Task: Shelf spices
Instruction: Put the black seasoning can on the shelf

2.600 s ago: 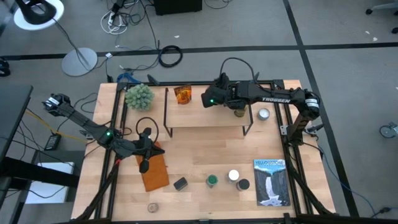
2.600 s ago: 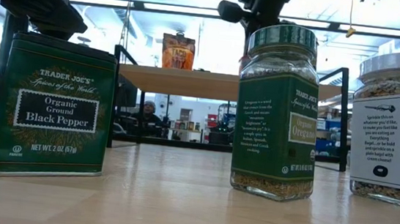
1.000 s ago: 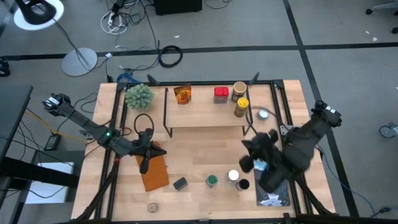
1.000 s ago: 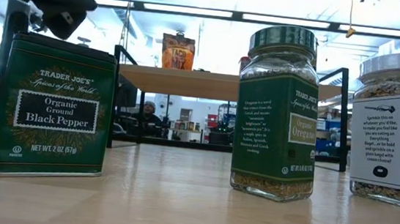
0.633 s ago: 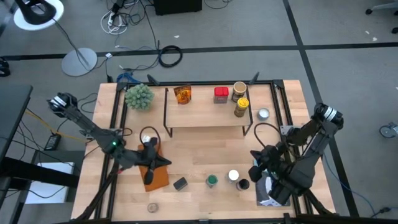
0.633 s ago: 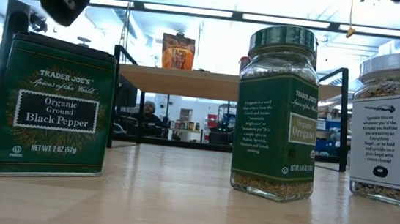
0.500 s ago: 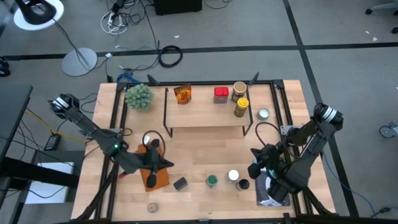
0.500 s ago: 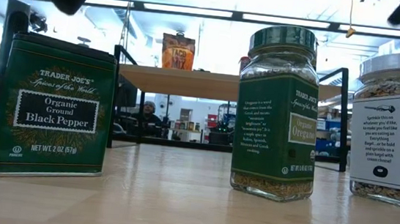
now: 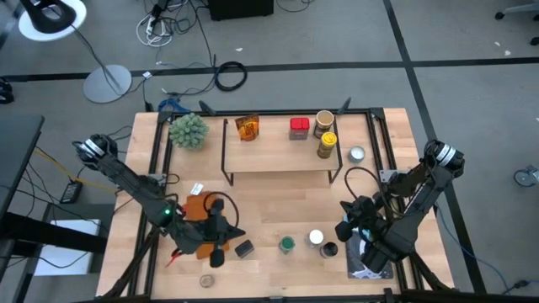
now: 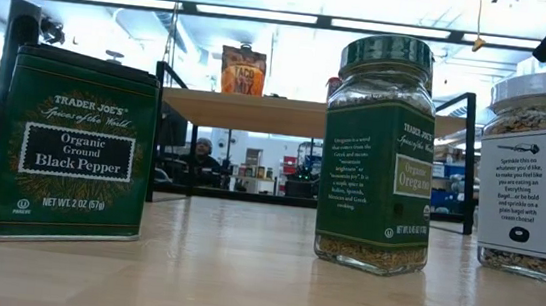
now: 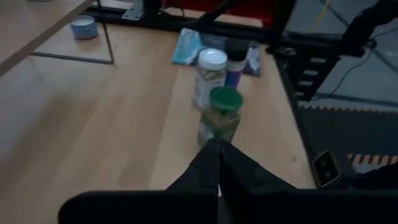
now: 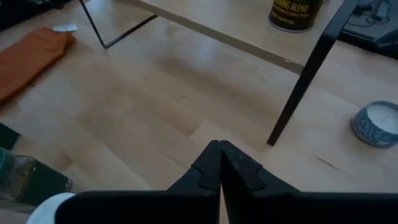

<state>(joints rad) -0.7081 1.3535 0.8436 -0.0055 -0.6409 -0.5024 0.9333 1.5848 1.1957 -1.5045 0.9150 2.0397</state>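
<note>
Four spices stand on the shelf (image 9: pixel 278 147): an orange taco pouch and red (image 9: pixel 299 128), tan-lidded (image 9: pixel 325 121) and yellow (image 9: pixel 327 145) jars. On the tabletop stand a black pepper tin (image 9: pixel 244 248), a green-lidded oregano jar (image 9: pixel 287 244), a white-lidded jar (image 9: pixel 316 237), a dark jar (image 9: pixel 329 250) and a small round tin (image 9: pixel 207 280). My left gripper (image 9: pixel 236 234) is shut above the orange cloth's near end, just left of the pepper tin and well above the table. My right gripper (image 9: pixel 340 225) is shut, hovering right of the white-lidded jar. In the left wrist view the shut gripper (image 11: pixel 217 143) points at the oregano jar (image 11: pixel 219 115).
An orange-brown cloth (image 9: pixel 200 229) lies under the left arm. A blue-and-white book (image 9: pixel 368 246) lies near the right edge. A small candle tin (image 9: pixel 357 154) sits beside the shelf's right leg, and a green plant (image 9: pixel 188 130) stands at the far left. Bare wood lies between the shelf and the jars.
My left gripper has moved toward the near edge and to the right, across the orange cloth toward the pepper tin, staying shut. My right gripper came far toward the near edge and has settled beside the white-lidded jar. No jar has moved.
</note>
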